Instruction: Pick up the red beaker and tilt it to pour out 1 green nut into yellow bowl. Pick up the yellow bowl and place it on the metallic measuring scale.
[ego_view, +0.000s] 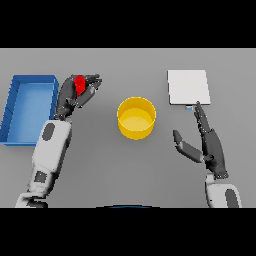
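Observation:
The red beaker (79, 84) is in my left hand (75, 94), whose fingers are curled round it, left of the bowl and next to the blue bin. Only a small red part of the beaker shows between the fingers. The yellow bowl (136, 118) stands upright at the table's middle; I see no nut inside it. The metallic measuring scale (188, 87) is a flat pale square at the back right. My right hand (209, 142) is open, fingers straight, just in front of the scale and right of the bowl, touching nothing.
A blue bin (27, 107) lies along the left side, right beside my left forearm. The grey table (125, 175) stretches in front of the bowl.

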